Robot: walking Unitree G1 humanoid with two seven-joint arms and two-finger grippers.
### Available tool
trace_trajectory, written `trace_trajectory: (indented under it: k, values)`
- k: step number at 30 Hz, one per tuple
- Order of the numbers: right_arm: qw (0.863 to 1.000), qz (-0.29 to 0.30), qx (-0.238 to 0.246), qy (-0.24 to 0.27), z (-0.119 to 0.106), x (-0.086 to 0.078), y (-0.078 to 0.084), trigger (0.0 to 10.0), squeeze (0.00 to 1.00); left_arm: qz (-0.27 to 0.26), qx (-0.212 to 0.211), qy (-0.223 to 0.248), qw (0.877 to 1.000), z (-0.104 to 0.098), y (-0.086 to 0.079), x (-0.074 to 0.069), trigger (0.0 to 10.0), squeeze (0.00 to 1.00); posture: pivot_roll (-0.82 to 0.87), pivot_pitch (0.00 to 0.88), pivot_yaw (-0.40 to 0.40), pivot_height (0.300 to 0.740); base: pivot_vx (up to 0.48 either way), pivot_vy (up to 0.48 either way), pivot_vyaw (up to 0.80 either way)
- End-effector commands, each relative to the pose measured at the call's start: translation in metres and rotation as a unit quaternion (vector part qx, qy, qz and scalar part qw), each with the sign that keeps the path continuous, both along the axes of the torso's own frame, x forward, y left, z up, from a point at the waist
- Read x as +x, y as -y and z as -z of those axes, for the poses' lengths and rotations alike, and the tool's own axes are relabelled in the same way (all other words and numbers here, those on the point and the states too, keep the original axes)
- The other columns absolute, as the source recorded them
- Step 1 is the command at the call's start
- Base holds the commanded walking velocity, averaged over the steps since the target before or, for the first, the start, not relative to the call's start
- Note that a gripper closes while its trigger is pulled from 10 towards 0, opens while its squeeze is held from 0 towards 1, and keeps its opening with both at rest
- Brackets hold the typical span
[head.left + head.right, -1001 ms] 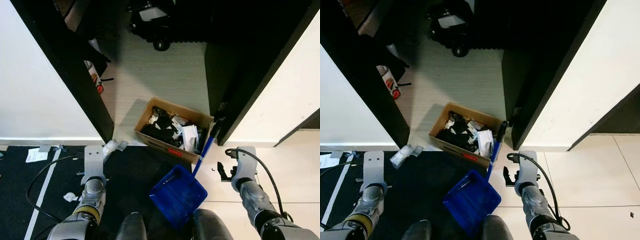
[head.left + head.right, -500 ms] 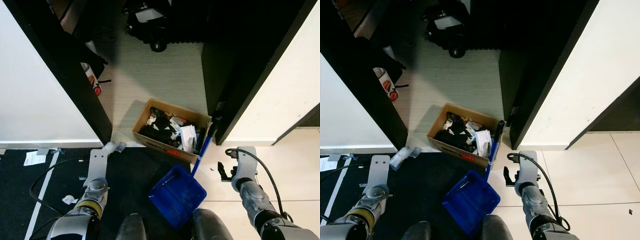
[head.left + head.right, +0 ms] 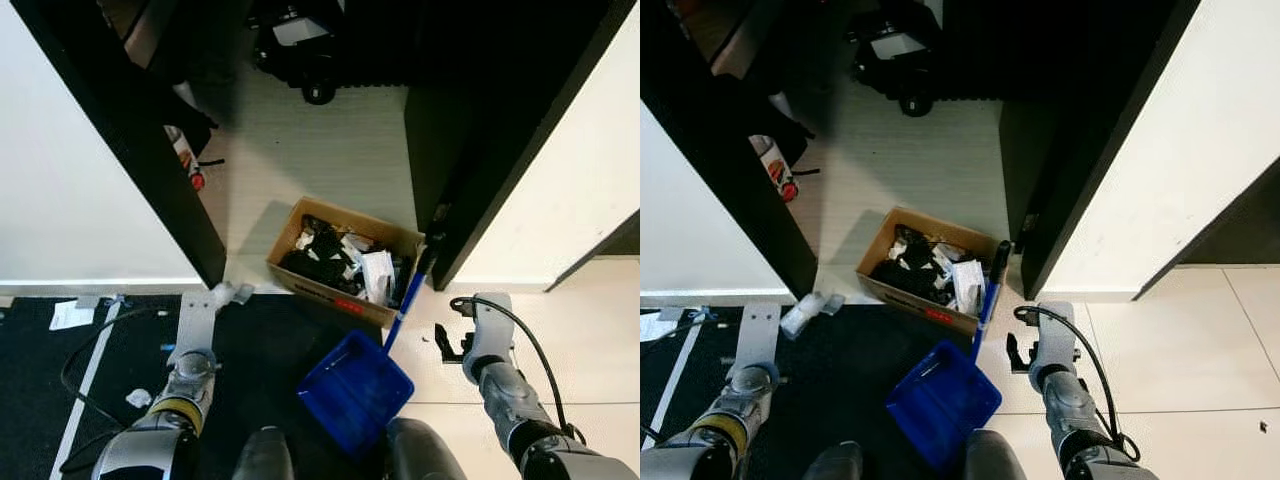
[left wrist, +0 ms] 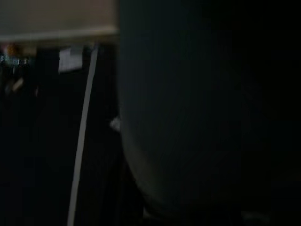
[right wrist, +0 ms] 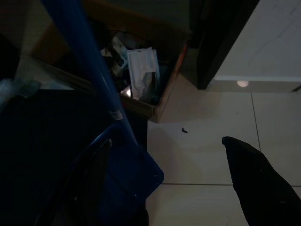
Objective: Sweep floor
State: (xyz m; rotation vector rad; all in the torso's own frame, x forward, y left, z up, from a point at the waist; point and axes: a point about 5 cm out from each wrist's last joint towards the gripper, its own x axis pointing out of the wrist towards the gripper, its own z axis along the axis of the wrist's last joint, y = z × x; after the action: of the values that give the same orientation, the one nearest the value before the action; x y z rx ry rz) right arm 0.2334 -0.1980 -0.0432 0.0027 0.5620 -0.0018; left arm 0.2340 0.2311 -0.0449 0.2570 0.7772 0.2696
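A blue dustpan (image 3: pixel 355 390) stands on the floor just ahead of my feet, half on the black mat. Its long blue handle (image 3: pixel 405 300) leans up against an open cardboard box (image 3: pixel 345 260) stuffed with black and white rubbish. A crumpled clear wrapper (image 3: pixel 232 293) lies by the foot of the black door frame. A paper scrap (image 3: pixel 140 398) and a white slip (image 3: pixel 72 315) lie on the mat. My right gripper (image 3: pixel 445 342) hangs open to the right of the handle, not touching it; one black finger (image 5: pixel 256 179) shows over the tiles. My left arm (image 3: pixel 192 345) is moving over the mat.
Black door frames (image 3: pixel 150 150) stand left and right of a passage with pale flooring. A wheeled black machine (image 3: pixel 300 50) sits at its far end. A red-and-white can (image 3: pixel 185 155) stands by the left frame. A small dark speck (image 5: pixel 184 130) lies on the pale tiles (image 3: pixel 590 340).
The head view has swayed slightly. The dustpan, box and right arm keep their places; the left arm has shifted and turned a little.
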Motion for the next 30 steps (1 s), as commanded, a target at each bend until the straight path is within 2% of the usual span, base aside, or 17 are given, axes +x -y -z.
trace_trajectory:
  k: [1, 7, 15, 20, 23, 30]
  values:
    - [1.000, 0.003, 0.003, -0.012, 0.0030, -0.0029, -0.0008, 10.0, 0.00, 0.010, -0.019, 0.001, 1.000, 0.0038, 0.0100, -0.0023, 10.0, 0.00, -0.01, 0.042, 0.005, 0.740, 0.000, 0.000, 0.00]
    - [1.000, 0.003, 0.003, -0.012, 0.0032, -0.0032, -0.0010, 10.0, 0.00, 0.010, -0.020, -0.009, 1.000, 0.0064, 0.0079, -0.0064, 10.0, 0.00, -0.01, 0.042, 0.007, 0.740, 0.000, 0.000, 0.00]
    - [1.000, 0.003, 0.005, -0.012, 0.0034, -0.0037, -0.0007, 10.0, 0.00, 0.008, -0.029, 0.017, 0.999, 0.0052, 0.0046, -0.0083, 10.0, 0.00, -0.01, 0.042, 0.004, 0.740, 0.000, 0.000, 0.00]
    - [1.000, 0.003, 0.004, -0.012, 0.0035, -0.0039, -0.0005, 10.0, 0.00, 0.011, -0.052, 0.030, 0.998, 0.0058, 0.0070, -0.0095, 10.0, 0.00, -0.01, 0.043, 0.005, 0.740, 0.000, 0.000, 0.00]
    - [1.000, 0.003, 0.002, -0.011, 0.0034, -0.0040, -0.0002, 10.0, 0.00, 0.029, -0.091, 0.045, 0.994, 0.0056, 0.0132, -0.0086, 10.0, 0.00, -0.01, 0.043, 0.004, 0.740, 0.000, 0.000, 0.00]
    - [1.000, 0.003, 0.002, -0.011, 0.0034, -0.0041, 0.0004, 10.0, 0.00, 0.040, -0.083, 0.044, 0.995, 0.0063, 0.0109, -0.0114, 10.0, 0.00, -0.01, 0.044, 0.003, 0.740, 0.000, 0.000, 0.00]
